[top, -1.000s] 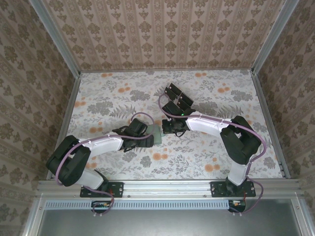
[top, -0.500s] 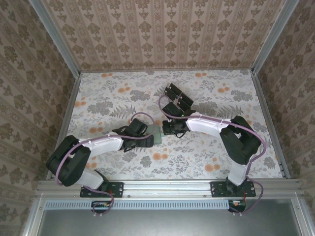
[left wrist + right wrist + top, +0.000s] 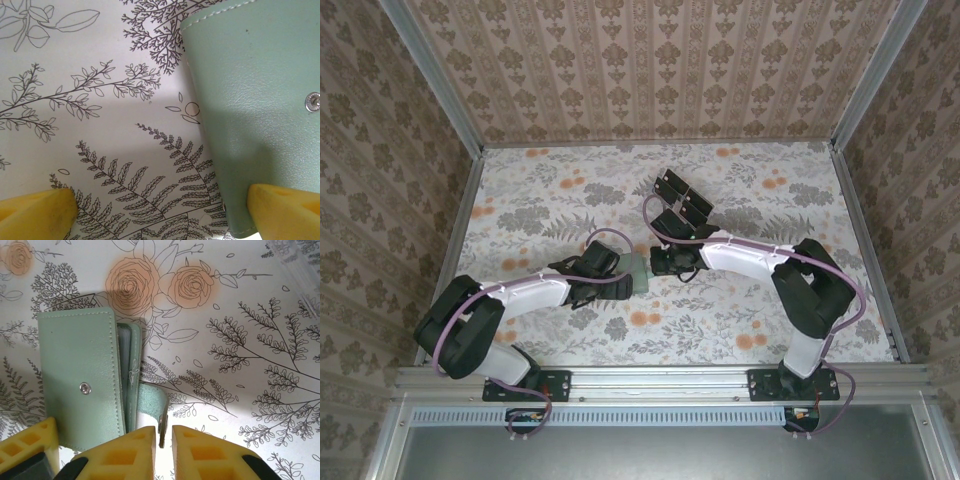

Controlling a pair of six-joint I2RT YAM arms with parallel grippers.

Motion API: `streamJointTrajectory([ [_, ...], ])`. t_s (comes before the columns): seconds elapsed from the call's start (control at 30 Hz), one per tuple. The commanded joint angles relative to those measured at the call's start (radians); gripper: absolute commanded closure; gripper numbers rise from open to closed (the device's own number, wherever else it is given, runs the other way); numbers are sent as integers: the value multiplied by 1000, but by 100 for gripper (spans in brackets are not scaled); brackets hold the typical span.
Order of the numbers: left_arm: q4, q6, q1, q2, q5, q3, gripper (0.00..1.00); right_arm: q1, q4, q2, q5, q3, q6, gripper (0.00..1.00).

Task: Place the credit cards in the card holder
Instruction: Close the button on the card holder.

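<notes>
Right wrist: card holder (image 3: 82, 385) lies flat on the desk (image 3: 550, 200), flap side up, snap stud (image 3: 85, 388) showing. Inner pocket layers peek out along its right edge, so it looks cracked open, not fully spread. Its strap tab (image 3: 151, 399) curls off that edge toward the camera.

Right claw (image 3: 163, 432): fingers nearly together, with the tab's metal end in the narrow gap. I read that as around the tab, not yet pinched on it. The holder body sits just left of the claw line in this view, with its long axis running roughly along the claw's pointing direction.

Left wrist: left claw (image 3: 161, 206) is wide open. One finger is over the holder's near corner, the other over bare desk. Can't tell if the finger actually presses the leather.

Top view: the holder is mid-desk, between the two claws. The left claw comes in from the left, the right claw from the right, both at the holder.

Credit cards (image 3: 671, 186): black rectangles, far of the holder and slightly right, well apart from it. The right arm is nearer to them.

Judgement: we're at the opening step and no card is in yet. The next move hinges on pulling the tab rightward, away from the body, while the left claw keeps the body down. Risk: the whole holder slides with the pull if it isn't pinned.
</notes>
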Motion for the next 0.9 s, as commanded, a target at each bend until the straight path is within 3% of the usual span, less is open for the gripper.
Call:
streamJointTrajectory([
  [0.0,-12,-5,9,90,14,-51,0,4,8,-40,3,-10,12,81],
  [0.87,-21,-2,9,89,11,-46,0,2,18,26,-22,17,7,87],
])
